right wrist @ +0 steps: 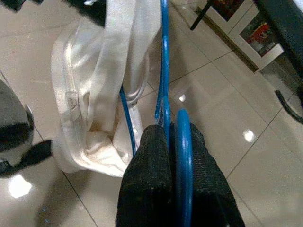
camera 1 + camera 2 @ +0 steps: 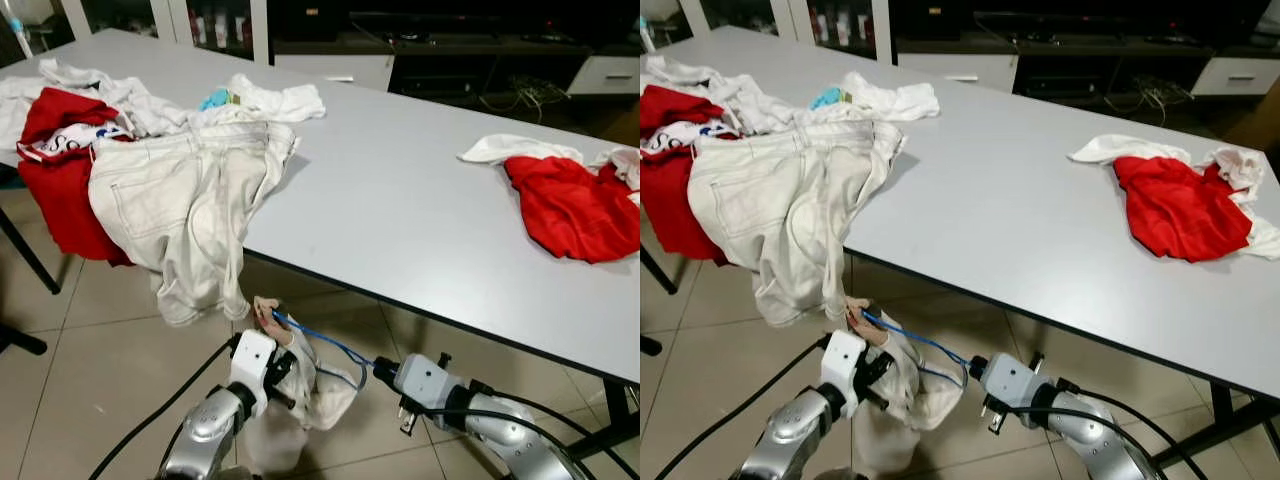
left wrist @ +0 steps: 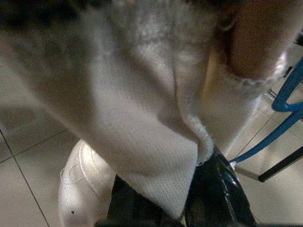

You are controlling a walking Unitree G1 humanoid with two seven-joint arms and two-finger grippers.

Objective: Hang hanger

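Note:
A blue wire hanger [image 2: 322, 341] hangs low in front of the table edge with a white knitted garment [image 2: 327, 396] draped on it. My right gripper [image 1: 171, 134] is shut on the hanger's blue wire [image 1: 164, 71], and it sits to the right of the garment [image 2: 992, 385]. My left gripper [image 2: 281, 366] is at the garment's left side. In the left wrist view its black fingers [image 3: 214, 196] are shut on the white knit [image 3: 142, 123]. A person's hand holds the hanger's far end.
The grey table [image 2: 400, 210] stands close ahead. Cream trousers [image 2: 185, 215] hang over its front edge above my left arm. A red and white clothes pile [image 2: 60, 150] lies at left, another red garment [image 2: 575, 205] at right. A black table leg [image 2: 600, 425] stands at right on the tiled floor.

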